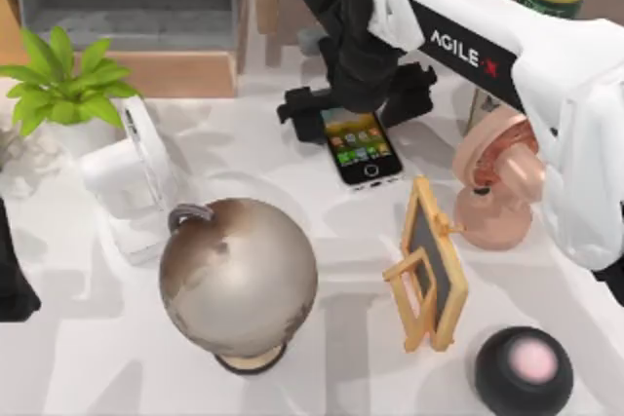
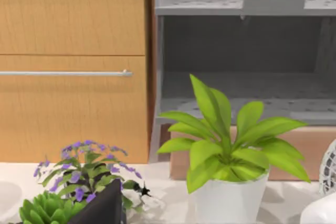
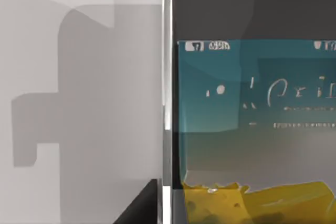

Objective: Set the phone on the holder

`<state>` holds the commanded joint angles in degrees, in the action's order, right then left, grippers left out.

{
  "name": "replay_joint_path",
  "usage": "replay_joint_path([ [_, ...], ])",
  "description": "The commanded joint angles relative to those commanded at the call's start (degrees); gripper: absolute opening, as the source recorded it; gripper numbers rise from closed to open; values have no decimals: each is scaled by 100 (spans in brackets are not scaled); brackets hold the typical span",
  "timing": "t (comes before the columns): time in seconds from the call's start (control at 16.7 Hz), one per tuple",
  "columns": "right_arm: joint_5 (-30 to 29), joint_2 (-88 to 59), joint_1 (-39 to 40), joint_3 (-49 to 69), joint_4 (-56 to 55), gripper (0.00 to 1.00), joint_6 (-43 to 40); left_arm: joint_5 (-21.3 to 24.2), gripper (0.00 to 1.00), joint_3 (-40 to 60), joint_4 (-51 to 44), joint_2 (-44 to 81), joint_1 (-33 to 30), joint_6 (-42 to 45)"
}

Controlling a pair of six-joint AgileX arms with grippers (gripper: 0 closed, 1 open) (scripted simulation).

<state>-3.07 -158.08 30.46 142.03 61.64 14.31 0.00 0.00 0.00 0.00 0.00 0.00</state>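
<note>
Right arm: reached in from the top view's right across the far side of the table; right gripper [image 1: 356, 94] is set low over the phone's [image 1: 362, 146] far end.
Jaws: spread cannot be told; hidden under the wrist.
Phone: flat on the table [image 1: 88, 358], screen up, home button toward the near side; seen close in the right wrist view [image 3: 252, 119].
Left arm: parked at the left edge.
Nearby: one globe [image 1: 237, 280], one small easel [image 1: 429, 265], one pink fan [image 1: 495, 182], one white fan [image 1: 136, 177], one plant [image 1: 63, 80], one dark ball [image 1: 524, 369].
</note>
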Motion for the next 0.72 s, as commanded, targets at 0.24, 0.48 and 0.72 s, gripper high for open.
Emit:
replay_joint_path([
  [0.24, 0, 0, 0, 0, 0, 25, 0, 0, 100, 0, 0, 0, 0, 0],
  [0.48, 0, 0, 0, 0, 0, 0, 0, 0, 100, 0, 0, 0, 0, 0],
  [0.72, 0, 0, 0, 0, 0, 0, 0, 0, 100, 0, 0, 0, 0, 0],
])
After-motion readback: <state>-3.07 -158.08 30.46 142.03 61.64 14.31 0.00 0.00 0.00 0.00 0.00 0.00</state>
